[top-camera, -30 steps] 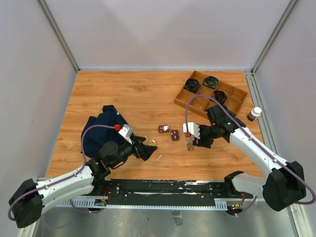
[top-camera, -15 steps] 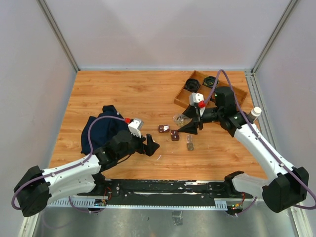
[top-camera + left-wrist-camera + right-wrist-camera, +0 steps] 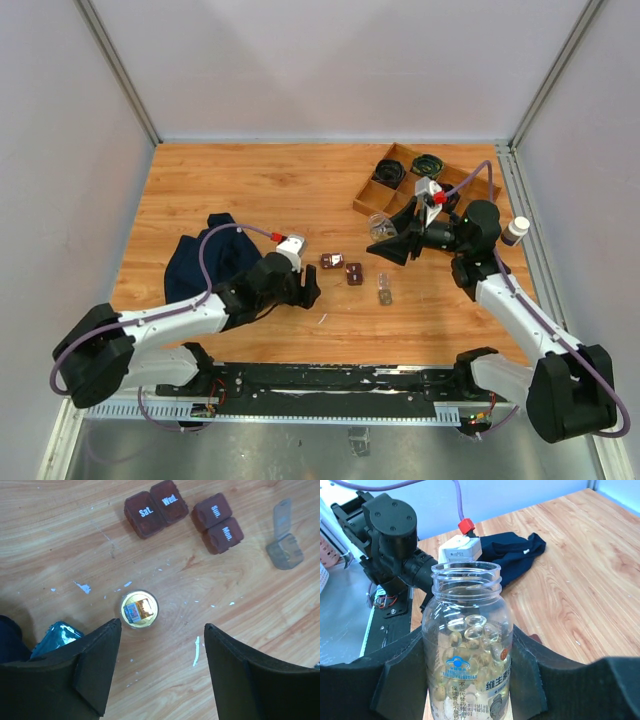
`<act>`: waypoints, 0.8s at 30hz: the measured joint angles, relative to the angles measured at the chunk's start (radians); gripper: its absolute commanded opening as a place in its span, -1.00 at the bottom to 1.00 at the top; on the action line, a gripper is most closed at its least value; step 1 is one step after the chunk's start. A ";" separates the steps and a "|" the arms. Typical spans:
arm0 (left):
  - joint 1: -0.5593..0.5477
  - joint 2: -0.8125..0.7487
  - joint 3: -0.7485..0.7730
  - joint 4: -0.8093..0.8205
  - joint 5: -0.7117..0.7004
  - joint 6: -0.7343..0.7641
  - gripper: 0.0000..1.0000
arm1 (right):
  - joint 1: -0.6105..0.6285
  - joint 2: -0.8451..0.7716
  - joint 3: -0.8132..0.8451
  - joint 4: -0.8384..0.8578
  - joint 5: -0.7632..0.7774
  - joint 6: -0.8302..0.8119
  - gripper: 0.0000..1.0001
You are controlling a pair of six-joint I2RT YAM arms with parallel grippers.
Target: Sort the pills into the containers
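Dark-brown little square boxes (image 3: 156, 507) with pale words on top lie on the wooden table (image 3: 250, 190). They lie in two pairs. One pair says "Sat." and "Wed." and the other pair (image 3: 218, 522) says "Sun." and "Mon." The two pairs are close but do not touch. All the lids are down.

The right claw (image 3: 390, 236) grips a clear plastic bottle (image 3: 465, 577) up in the air, over the table and just beyond the boxes. The bottle has no cap on. Pale yellow pills (image 3: 472, 630) fill the lower part of it.

The left claw (image 3: 162, 626) hangs low over the table, near the boxes. Its two black fingers (image 3: 95, 665) are spread apart and hold nothing. A small round gold lid (image 3: 139, 609) lies on the wood just beyond the finger tips.

A small clear box with its flap up (image 3: 285, 550) lies near the "Mon." box. A dark blue cloth (image 3: 205, 262) lies beside the left arm.
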 measured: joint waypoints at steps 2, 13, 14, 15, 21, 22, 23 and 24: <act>0.000 0.047 0.024 -0.016 -0.011 0.000 0.36 | -0.027 -0.003 0.000 0.010 0.002 0.018 -0.99; 0.000 0.275 0.183 -0.119 -0.085 0.012 0.37 | -0.060 -0.019 0.000 0.008 0.001 0.026 -0.99; 0.000 0.290 0.193 -0.123 -0.089 0.014 0.37 | -0.060 -0.019 0.000 0.008 0.001 0.026 -0.99; 0.000 0.304 0.201 -0.127 -0.093 0.016 0.36 | -0.062 -0.019 0.000 0.008 0.001 0.026 -0.99; 0.000 0.365 0.233 -0.161 -0.123 0.023 0.27 | -0.071 -0.019 0.000 0.008 0.001 0.027 -0.99; 0.000 0.370 0.236 -0.166 -0.126 0.023 0.23 | -0.071 -0.019 0.000 0.008 0.001 0.027 -0.99; 0.000 0.374 0.237 -0.170 -0.128 0.023 0.23 | -0.071 -0.019 0.000 0.008 0.000 0.027 -0.99; 0.000 0.377 0.238 -0.174 -0.129 0.024 0.22 | -0.071 -0.019 0.000 0.008 0.000 0.027 -0.99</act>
